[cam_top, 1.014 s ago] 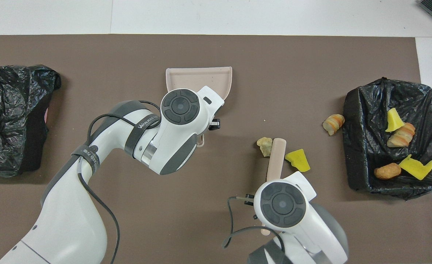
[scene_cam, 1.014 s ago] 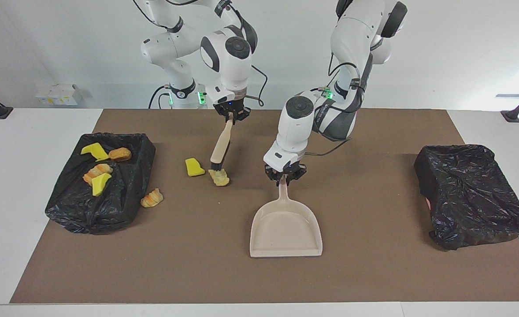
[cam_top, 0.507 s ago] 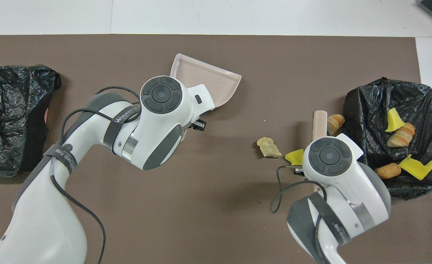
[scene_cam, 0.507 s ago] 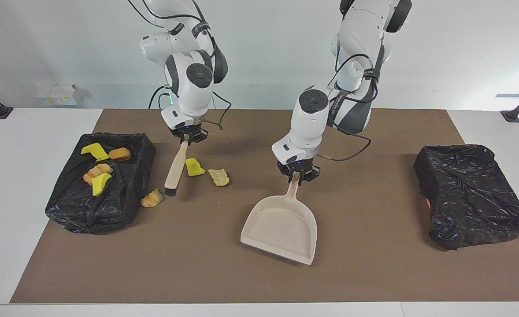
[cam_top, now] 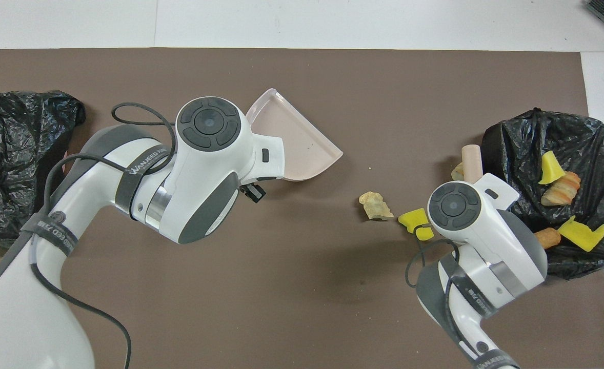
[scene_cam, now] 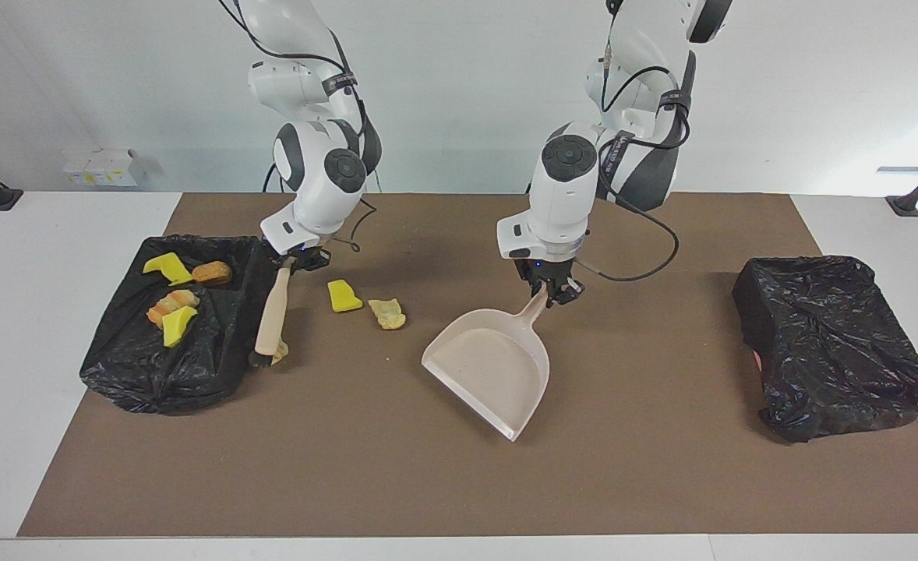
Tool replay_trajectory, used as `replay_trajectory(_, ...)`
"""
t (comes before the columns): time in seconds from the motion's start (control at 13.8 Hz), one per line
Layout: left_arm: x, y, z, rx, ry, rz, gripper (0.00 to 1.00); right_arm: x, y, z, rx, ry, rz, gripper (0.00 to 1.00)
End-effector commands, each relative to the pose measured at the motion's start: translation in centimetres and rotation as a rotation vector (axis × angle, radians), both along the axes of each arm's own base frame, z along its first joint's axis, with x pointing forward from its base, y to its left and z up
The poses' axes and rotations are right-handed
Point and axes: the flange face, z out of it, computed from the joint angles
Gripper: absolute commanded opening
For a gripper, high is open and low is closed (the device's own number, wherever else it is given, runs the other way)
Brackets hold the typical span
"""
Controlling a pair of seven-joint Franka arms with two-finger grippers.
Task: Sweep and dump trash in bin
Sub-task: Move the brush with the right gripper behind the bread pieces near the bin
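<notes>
My right gripper (scene_cam: 294,263) is shut on the top of the beige brush (scene_cam: 273,312). The brush's bristles (scene_cam: 260,360) touch a bread piece (scene_cam: 280,354) of the trash, right beside the bin (scene_cam: 217,366). That piece (cam_top: 457,171) is mostly hidden by the brush handle (cam_top: 471,160). A yellow sponge chunk (scene_cam: 344,296) and another bread piece (scene_cam: 387,313) lie on the mat between brush and dustpan. My left gripper (scene_cam: 550,293) is shut on the handle of the beige dustpan (scene_cam: 490,366), whose mouth points slantwise toward the loose trash. The dustpan (cam_top: 297,148) is empty.
The black-bagged bin (cam_top: 507,154) at the right arm's end holds two yellow chunks (cam_top: 550,168) (cam_top: 581,233) and two bread pieces (cam_top: 561,188) (cam_top: 545,237). A second black bag (scene_cam: 833,343) sits at the left arm's end. A brown mat (scene_cam: 662,483) covers the table.
My right gripper carried the brush from the middle bread piece over to the piece beside the bin. My left gripper lifted back and swung the dustpan's mouth toward the right arm's end.
</notes>
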Motion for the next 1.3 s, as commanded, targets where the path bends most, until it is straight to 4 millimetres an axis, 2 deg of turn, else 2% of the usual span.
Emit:
replay_trajectory(0.0, -0.2, 1.8, 0.2, 0.023, 0.015, -0.120, 0.00, 0.9, -0.3, -0.5, 0.005, -0.005, 0.040, 0.00)
replay_trajectory(0.22, -1.1, 2.3, 0.0, 0.043, 0.056, -0.216, 0.00, 1.0, 0.9, -1.1, 0.115, 0.043, 0.086, 0.00)
replay_trajectory(0.36, -2.1, 2.8, -0.5, 0.061, 0.089, -0.301, 0.00, 0.8, 2.9, -1.1, 0.208, 0.070, 0.067, 0.00)
replay_trajectory(0.43, -2.6, 2.9, -1.0, 0.062, 0.095, -0.341, 0.00, 0.3, 4.6, -0.9, 0.231, 0.082, 0.072, 0.00)
replay_trajectory(0.58, -3.4, 3.2, -1.6, 0.065, 0.090, -0.394, 0.00, 0.1, 7.3, -0.1, 0.277, 0.102, 0.061, 0.00)
replay_trajectory(0.65, -3.8, 3.3, -1.9, 0.078, 0.084, -0.438, 0.00, 0.2, 9.0, 0.8, 0.284, 0.115, 0.063, 0.00)
replay_trajectory(0.72, -3.8, 3.4, -2.1, 0.076, 0.073, -0.494, 0.00, 0.9, 9.7, 2.2, 0.277, 0.122, 0.063, 0.00)
replay_trajectory(0.94, -4.1, 3.3, -2.2, 0.074, 0.078, -0.564, 0.00, 2.9, 9.5, 6.1, 0.268, 0.118, 0.038, 0.00)
replay_trajectory(1.09, -4.5, 2.8, -2.1, 0.075, 0.079, -0.590, 0.00, 3.4, 8.6, 6.8, 0.256, 0.108, 0.033, 0.00)
replay_trajectory(1.23, -4.9, 2.7, -2.3, 0.078, 0.082, -0.596, 0.00, 2.8, 7.0, 6.7, 0.238, 0.128, -0.009, 0.00)
